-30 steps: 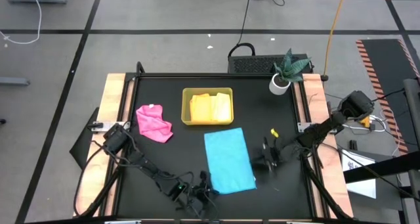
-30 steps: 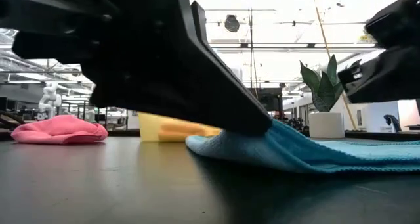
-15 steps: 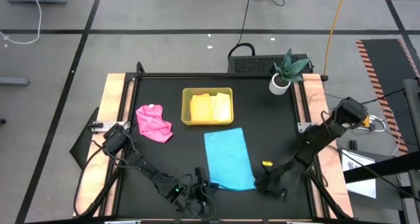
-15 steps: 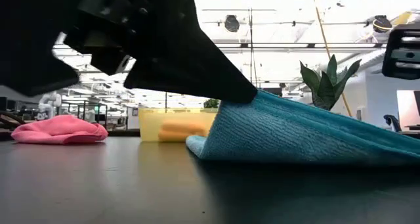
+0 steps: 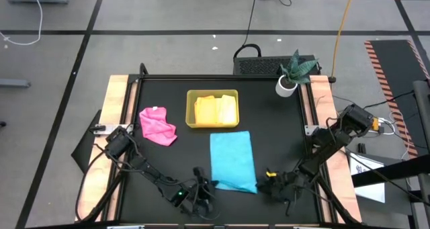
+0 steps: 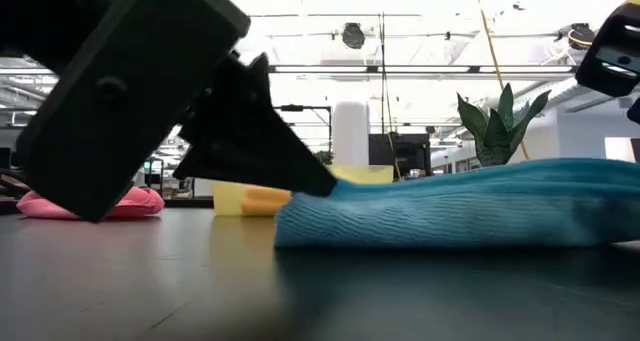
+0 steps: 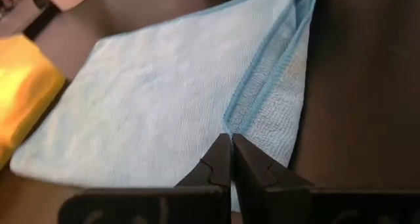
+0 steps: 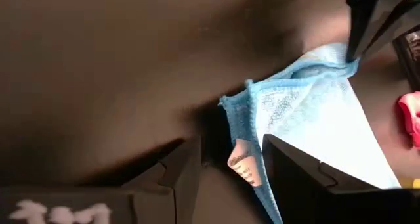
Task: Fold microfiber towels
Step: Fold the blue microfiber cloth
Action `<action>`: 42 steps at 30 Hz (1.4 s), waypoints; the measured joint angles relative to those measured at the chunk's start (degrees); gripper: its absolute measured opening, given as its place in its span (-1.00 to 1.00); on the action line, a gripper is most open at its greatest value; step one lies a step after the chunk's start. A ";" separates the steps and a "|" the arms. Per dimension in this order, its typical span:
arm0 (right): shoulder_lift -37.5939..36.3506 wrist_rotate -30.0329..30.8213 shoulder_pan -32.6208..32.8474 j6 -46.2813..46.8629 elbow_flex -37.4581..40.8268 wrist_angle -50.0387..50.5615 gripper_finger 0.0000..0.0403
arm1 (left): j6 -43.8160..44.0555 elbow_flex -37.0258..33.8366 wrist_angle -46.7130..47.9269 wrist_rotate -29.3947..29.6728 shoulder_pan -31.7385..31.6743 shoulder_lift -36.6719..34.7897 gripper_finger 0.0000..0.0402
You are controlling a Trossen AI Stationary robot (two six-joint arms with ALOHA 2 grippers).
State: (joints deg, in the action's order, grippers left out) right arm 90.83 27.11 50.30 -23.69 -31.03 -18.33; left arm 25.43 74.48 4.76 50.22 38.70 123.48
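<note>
We note the sky blue towel (image 5: 233, 161) flat at the table's near centre, left gripper (image 7: 231, 152) pinched on its near corner, right gripper (image 8: 230, 159) fingers apart around the other near corner, pink towel (image 5: 157, 126) left, yellow towel (image 5: 216, 110) in the tray (image 5: 191, 95).

Black table (image 5: 289, 121): blue towel (image 5: 232, 158), pink towel (image 5: 157, 125), yellow tray (image 5: 191, 110), potted plant (image 5: 290, 74).

In the low view the left arm (image 6: 130, 91) hides part of the pink towel (image 6: 140, 201) and tray (image 6: 235, 196).
</note>
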 joint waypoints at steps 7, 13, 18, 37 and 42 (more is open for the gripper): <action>0.00 0.06 -1.32 1.54 0.02 -2.32 -0.14 | 3.65 0.00 1.92 1.33 -0.15 0.00 -0.91; 0.00 -0.12 -2.36 3.88 0.02 -5.94 0.00 | 3.79 0.00 1.92 1.32 -0.15 0.00 -0.97; 2.68 -0.34 -2.05 5.00 0.02 -7.65 0.04 | 3.92 0.00 1.88 1.31 -0.15 0.00 -0.90; 6.82 7.68 1.36 11.99 0.07 -14.92 -0.96 | 4.92 0.00 -0.75 -2.82 0.47 -0.02 -0.95; 3.31 7.13 4.26 19.26 0.09 -15.17 -0.96 | -1.95 0.00 -12.59 -8.62 2.37 -0.04 -0.93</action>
State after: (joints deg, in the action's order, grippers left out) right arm 94.14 34.24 54.56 -4.44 -30.94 -33.50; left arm 23.48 74.48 -7.83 41.60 41.07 123.44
